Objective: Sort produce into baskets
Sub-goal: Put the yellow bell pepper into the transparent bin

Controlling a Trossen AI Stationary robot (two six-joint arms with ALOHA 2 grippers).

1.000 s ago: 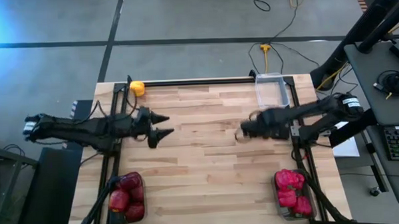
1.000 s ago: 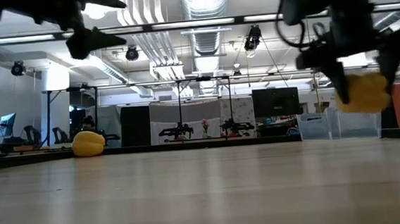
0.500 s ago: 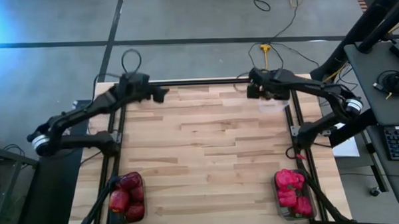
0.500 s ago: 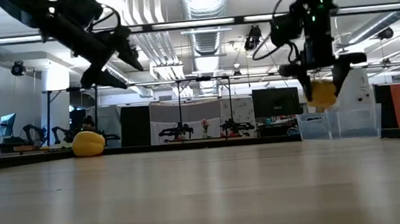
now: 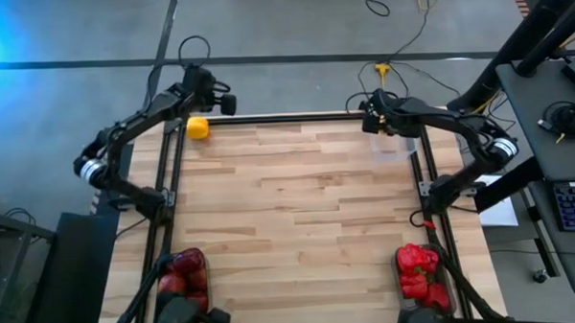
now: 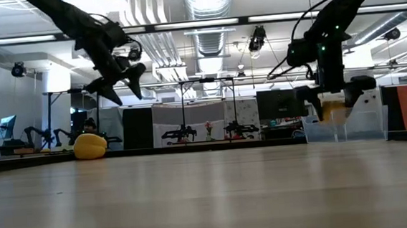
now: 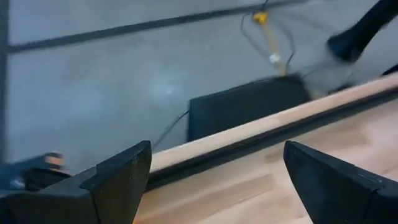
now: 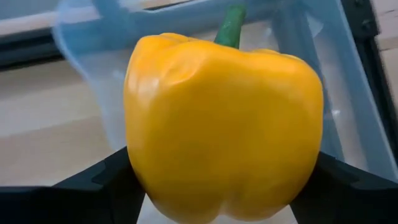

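My right gripper (image 6: 330,105) is opening around a yellow pepper (image 8: 224,124) at the far right corner, right over the clear bin (image 6: 348,127), at about its rim height. In the high view the gripper (image 5: 372,120) hides the pepper. A second yellow pepper (image 5: 198,128) rests on the table at the far left corner and also shows in the low view (image 6: 89,146). My left gripper (image 5: 225,104) is open and empty in the air above the far edge, just beside that pepper; it also shows in the low view (image 6: 119,82). My right gripper is loosening its hold on the yellow pepper at its two opposite side walls (image 8: 140,155) between its two fingers (image 8: 106,183). The fingers point down in the low view. The pepper is lifted clear of the table, and its green stem (image 8: 231,26) points away from the wrist.
A dark bin (image 5: 183,280) with dark red apples stands at the near left corner. A dark bin (image 5: 421,277) with red peppers stands at the near right corner. A black rail (image 5: 296,117) runs along the far edge. The middle of the wooden table (image 5: 299,209) is bare.
My right gripper has carried the yellow pepper from the right middle of the table toward the far edge and over the clear bin. My left gripper has swung from the left middle to the far left corner, above the second yellow pepper.
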